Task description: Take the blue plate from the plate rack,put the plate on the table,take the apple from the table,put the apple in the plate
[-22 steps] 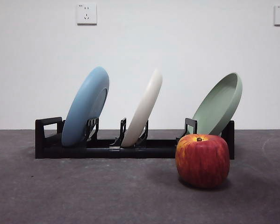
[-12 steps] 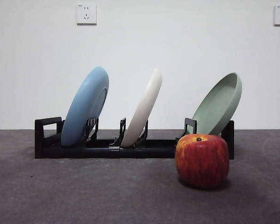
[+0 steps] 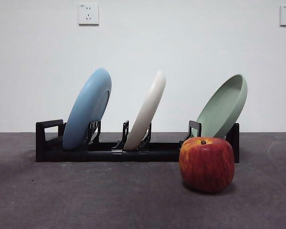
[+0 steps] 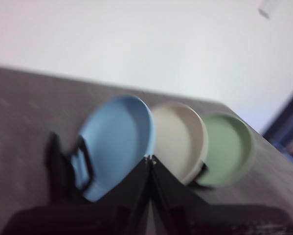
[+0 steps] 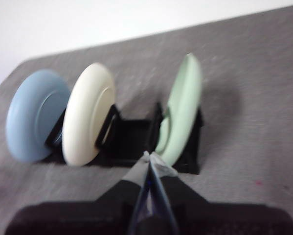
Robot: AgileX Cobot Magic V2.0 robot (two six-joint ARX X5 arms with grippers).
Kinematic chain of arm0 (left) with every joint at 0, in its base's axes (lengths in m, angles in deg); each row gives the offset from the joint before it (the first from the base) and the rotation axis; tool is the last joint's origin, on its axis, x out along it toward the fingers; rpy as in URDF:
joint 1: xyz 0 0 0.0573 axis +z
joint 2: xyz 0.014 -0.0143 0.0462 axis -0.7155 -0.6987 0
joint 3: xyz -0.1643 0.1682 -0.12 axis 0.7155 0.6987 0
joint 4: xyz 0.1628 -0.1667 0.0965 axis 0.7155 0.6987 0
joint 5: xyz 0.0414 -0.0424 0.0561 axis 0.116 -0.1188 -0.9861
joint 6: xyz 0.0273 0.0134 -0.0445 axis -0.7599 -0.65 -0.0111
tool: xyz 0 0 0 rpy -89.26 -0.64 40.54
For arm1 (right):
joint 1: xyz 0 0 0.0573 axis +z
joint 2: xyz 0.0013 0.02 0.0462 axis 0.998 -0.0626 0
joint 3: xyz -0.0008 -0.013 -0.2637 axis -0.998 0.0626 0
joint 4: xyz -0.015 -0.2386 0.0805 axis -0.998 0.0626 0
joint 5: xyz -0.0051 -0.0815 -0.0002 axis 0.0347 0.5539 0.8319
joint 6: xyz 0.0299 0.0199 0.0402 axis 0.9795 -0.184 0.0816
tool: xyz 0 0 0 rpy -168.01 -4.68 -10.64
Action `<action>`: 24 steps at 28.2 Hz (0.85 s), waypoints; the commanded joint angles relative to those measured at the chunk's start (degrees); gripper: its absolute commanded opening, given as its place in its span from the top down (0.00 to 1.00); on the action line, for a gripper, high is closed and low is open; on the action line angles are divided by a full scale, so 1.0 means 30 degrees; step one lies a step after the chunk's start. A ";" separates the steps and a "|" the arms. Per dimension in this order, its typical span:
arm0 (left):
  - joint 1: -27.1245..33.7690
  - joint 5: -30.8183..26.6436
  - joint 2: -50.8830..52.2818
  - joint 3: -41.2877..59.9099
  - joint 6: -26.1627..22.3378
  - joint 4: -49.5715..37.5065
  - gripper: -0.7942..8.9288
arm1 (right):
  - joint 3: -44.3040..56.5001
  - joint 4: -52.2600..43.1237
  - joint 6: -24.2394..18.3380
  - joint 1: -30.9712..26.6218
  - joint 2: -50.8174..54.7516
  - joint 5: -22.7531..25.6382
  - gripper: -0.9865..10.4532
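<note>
The blue plate [image 3: 88, 109] stands tilted in the left slot of the black plate rack [image 3: 109, 151]. It also shows in the left wrist view [image 4: 118, 142] and the right wrist view [image 5: 34, 115]. The red apple [image 3: 206, 163] sits on the grey table [image 3: 85, 195] in front of the rack's right end. My left gripper [image 4: 150, 159] is shut and empty, held above and away from the rack. My right gripper [image 5: 147, 155] is shut and empty, also away from the rack. Neither arm shows in the front view.
A cream-white plate [image 3: 145, 110] stands in the middle slot and a pale green plate [image 3: 223, 108] in the right slot. A white wall with two sockets [image 3: 88, 14] is behind the table.
</note>
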 commanded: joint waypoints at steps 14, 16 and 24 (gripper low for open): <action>-0.1129 0.3883 -0.7723 -0.5486 -0.1100 0.1668 0.48 | -0.2302 0.1377 -0.1960 0.0015 -0.4080 -0.3089 0.50; -0.1996 0.3395 -0.9326 -0.6521 -0.1100 0.1158 0.51 | -0.2302 0.1377 -0.1770 0.0015 -0.4080 -0.3089 0.50; -0.5450 -0.0350 -1.7784 -1.3238 -0.3832 0.3228 0.51 | -0.2302 0.1472 -0.1603 0.0015 -0.4073 -0.3096 0.50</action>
